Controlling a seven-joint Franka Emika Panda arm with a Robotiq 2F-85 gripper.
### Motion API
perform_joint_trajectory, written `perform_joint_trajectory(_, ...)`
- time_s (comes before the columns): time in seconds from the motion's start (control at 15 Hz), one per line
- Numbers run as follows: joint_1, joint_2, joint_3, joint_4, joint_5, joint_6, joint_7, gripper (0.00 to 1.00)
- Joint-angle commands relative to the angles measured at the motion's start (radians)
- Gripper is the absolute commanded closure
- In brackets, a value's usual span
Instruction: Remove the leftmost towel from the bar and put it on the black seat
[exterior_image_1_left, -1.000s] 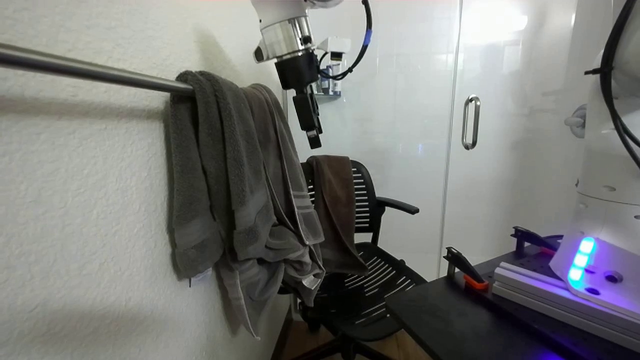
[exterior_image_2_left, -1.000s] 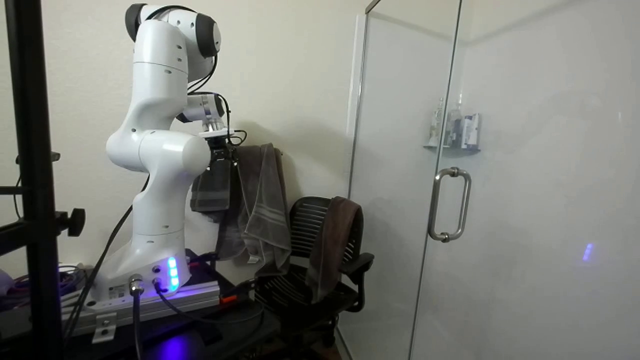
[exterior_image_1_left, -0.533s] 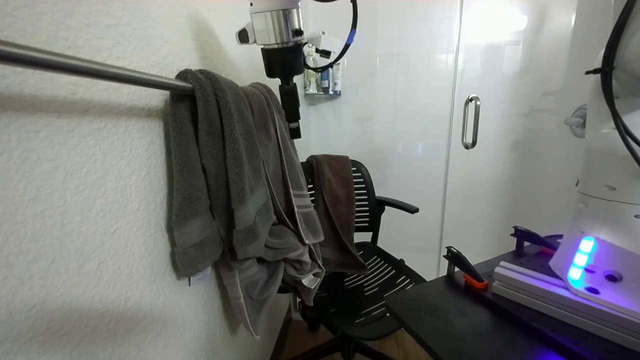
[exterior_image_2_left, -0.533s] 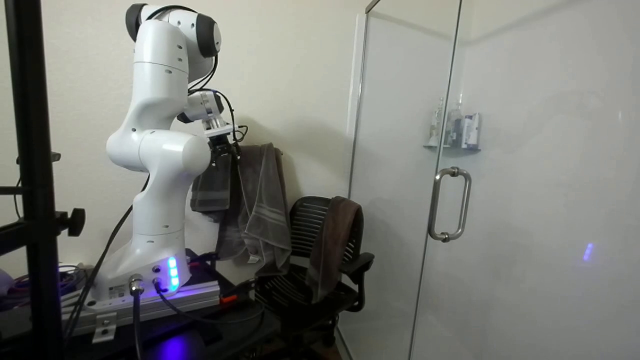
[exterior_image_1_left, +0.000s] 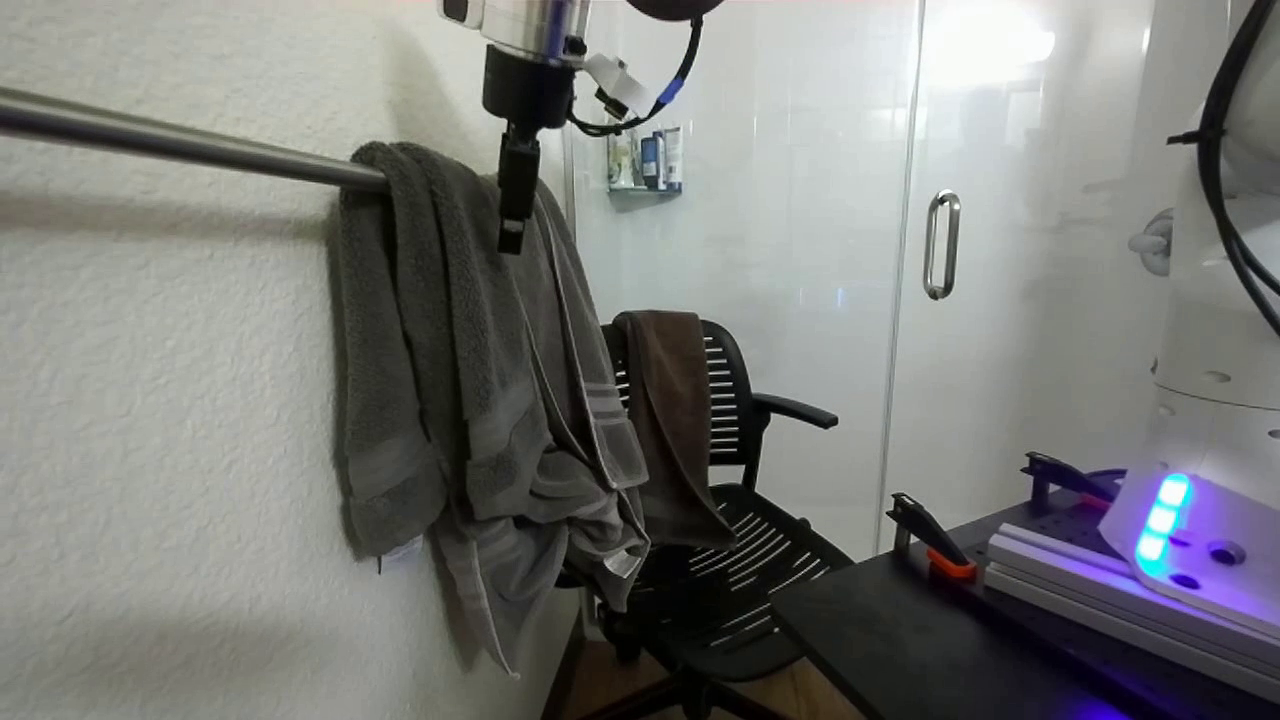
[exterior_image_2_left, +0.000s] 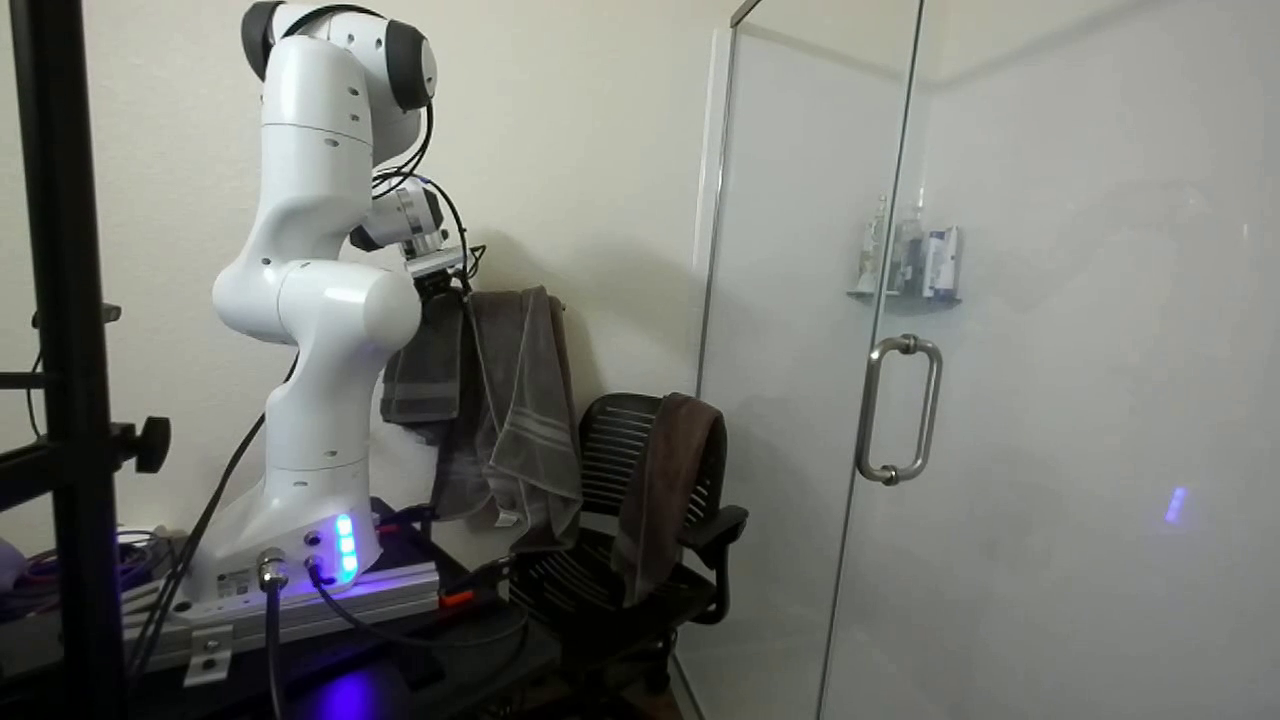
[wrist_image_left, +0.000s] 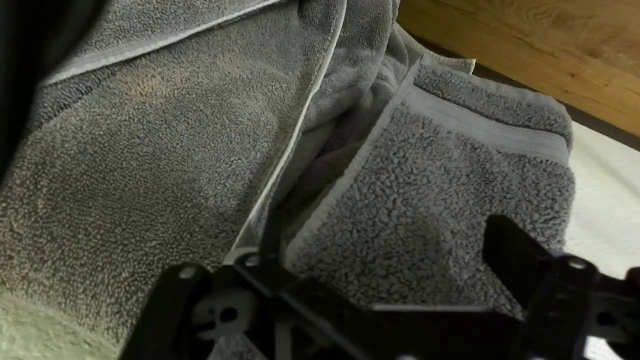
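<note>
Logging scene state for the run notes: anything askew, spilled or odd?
Longer towel beside the shorter towel hangs bunched and crooked, one corner trailing well below the rest. No spill or damage visible.

Towels (exterior_image_1_left: 485, 370), three; bar (exterior_image_1_left: 200, 145), one; chair (exterior_image_2_left: 620, 448), one; gripper (wrist_image_left: 384, 231), one; arm (exterior_image_2_left: 325, 300), one; table (exterior_image_1_left: 900, 640), one; clamps (exterior_image_1_left: 927, 530), two; shelf (exterior_image_1_left: 640, 192), one.

My arm (exterior_image_2_left: 310, 210) is smooth white with dark joint caps (exterior_image_2_left: 404, 68) and a blue-banded black cable (exterior_image_1_left: 690, 62); my claw (wrist_image_left: 386, 227) is black, its round screws (wrist_image_left: 577, 263) silvery.
</note>
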Motion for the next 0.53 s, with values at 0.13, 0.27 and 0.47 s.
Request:
perform_joint_trajectory(0.13,-0.039,-0.039,-0.024,-0.082,0.044,0.332,-0.066,0.00)
perform_joint_trajectory(0.27,-0.056,-0.007,-0.041,-0.091,0.096,0.487,-0.110,0.00)
perform_joint_trajectory(0.47,-0.061,0.054,-0.039,-0.137,0.275,0.715,-0.224,0.00)
